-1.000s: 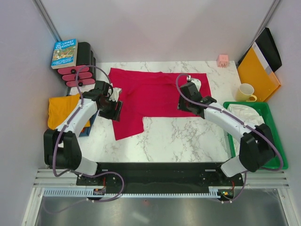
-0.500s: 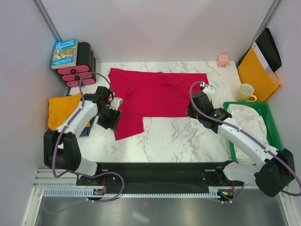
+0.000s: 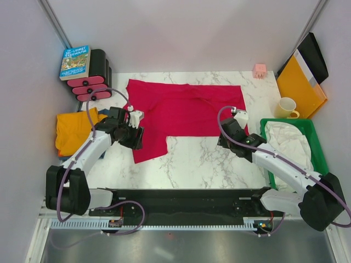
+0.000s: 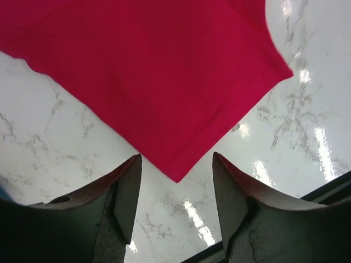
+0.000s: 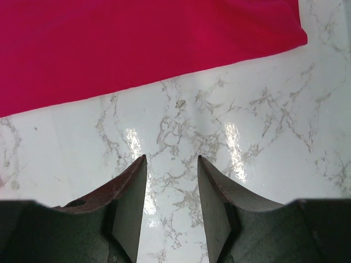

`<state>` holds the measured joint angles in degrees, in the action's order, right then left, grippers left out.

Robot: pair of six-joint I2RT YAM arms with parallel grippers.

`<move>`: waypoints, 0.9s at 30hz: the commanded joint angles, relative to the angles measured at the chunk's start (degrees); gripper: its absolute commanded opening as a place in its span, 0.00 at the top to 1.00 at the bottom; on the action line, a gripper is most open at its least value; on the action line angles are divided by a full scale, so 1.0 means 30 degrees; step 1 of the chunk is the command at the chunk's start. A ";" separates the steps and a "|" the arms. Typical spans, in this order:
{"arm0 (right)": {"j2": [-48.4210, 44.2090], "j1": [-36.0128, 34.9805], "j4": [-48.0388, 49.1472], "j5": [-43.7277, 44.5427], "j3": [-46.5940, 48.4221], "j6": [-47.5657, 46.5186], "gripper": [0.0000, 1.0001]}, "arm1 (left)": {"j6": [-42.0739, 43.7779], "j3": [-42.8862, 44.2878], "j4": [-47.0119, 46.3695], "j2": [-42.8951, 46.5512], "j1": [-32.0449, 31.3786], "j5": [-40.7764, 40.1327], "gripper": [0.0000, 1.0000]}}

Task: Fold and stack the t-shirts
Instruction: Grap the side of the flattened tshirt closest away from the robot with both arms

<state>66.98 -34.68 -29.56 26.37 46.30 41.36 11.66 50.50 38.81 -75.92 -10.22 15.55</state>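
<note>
Both sets of jaws stand apart and empty, left gripper [image 4: 175, 164] over the flat red t-shirt [image 3: 181, 109]'s near corner, right gripper [image 5: 171, 161] over the table [image 3: 203, 159] beside its hem; to start the first fold, you must pinch both edges.

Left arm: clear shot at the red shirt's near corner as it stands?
Probably yes: the left gripper is open, lined up on a corner of the red t-shirt, lying flat on the table, nothing between.

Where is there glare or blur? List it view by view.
Left wrist: glare streaks on the marble table right of the red t-shirt; right wrist: two bright patches just ahead of the right gripper; top external: evenly lit, sharp, no strong glare.
</note>
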 commanded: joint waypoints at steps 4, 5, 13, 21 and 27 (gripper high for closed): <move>-0.0238 -0.0131 0.0361 0.0995 -0.0552 0.0187 0.50 | -0.4939 -0.1919 -0.5083 0.1544 0.0124 -0.0228 0.49; -0.0150 -0.0131 0.0420 0.1053 -0.0581 0.0129 0.50 | -0.5522 -0.1979 -0.5055 0.1721 0.0183 -0.0523 0.50; 0.1371 -0.0131 0.1064 0.1377 -0.0698 -0.0106 0.50 | -0.7140 -0.2537 -0.4762 0.3684 0.0652 -0.0082 0.52; 0.1814 -0.0160 0.2265 0.1200 -0.0231 -0.0776 0.50 | -0.5356 -0.3056 -1.0157 0.6259 0.1876 -0.6146 0.35; 0.1698 -0.0160 0.1974 0.1200 0.0239 -0.1658 0.50 | -0.1749 -0.7981 -2.1246 0.4749 0.4488 -0.0220 0.24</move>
<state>72.60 -34.79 -24.69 28.84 44.51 38.70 -1.34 34.39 -0.69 -57.32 -0.43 4.19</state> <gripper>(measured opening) 0.498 0.749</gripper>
